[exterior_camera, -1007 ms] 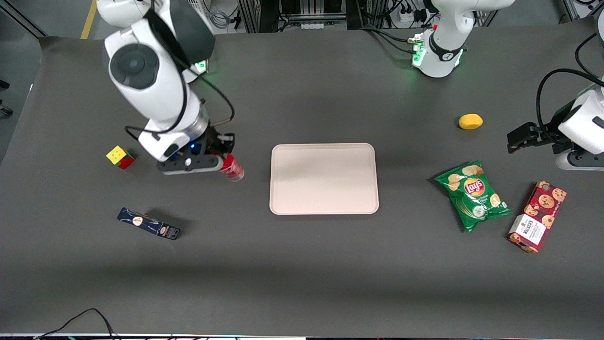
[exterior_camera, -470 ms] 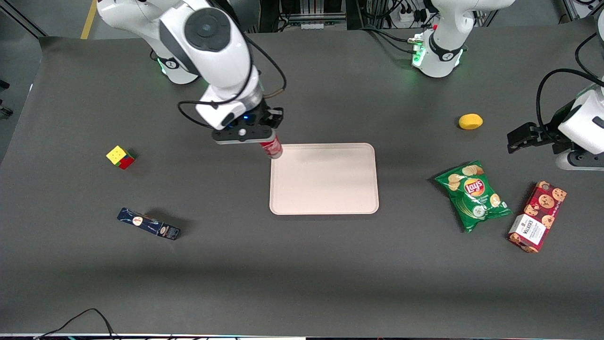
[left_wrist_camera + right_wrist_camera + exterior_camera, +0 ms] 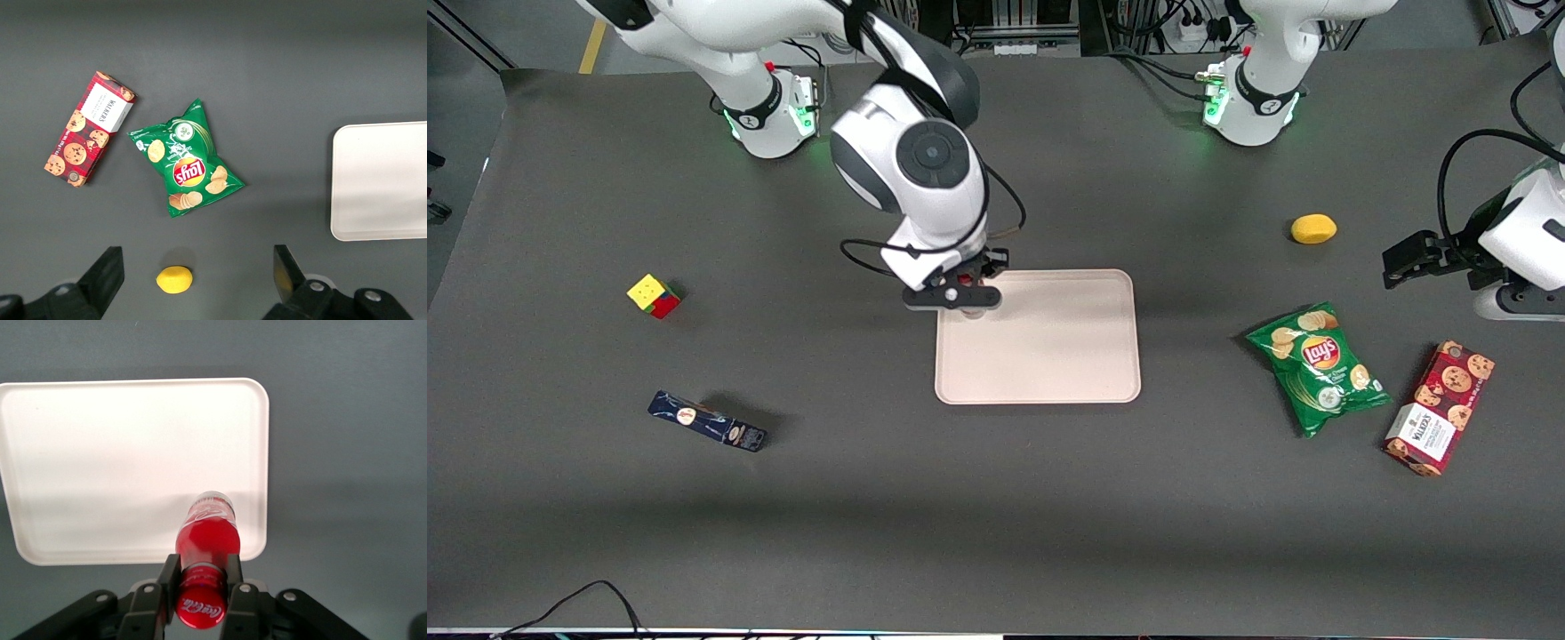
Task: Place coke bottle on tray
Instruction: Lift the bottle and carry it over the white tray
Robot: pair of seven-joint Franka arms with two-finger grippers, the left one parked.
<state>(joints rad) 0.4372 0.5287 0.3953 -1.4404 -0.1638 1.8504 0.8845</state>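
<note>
While the coke bottle (image 3: 205, 547) is pinched at its cap by the gripper (image 3: 200, 587) over the tray (image 3: 100, 453) corner nearest the working arm, it should be lowered upright until seated, then released.

Coke bottle (image 3: 207, 547) almost wholly hidden under the end effector (image 3: 967, 300) in front view, tray (image 3: 380, 180) cut off at left wrist view's edge

The pincer (image 3: 200, 590), clamped on the coke bottle (image 3: 207, 537), hangs above the tray (image 3: 1049, 356) corner nearest the working arm's end.
</note>
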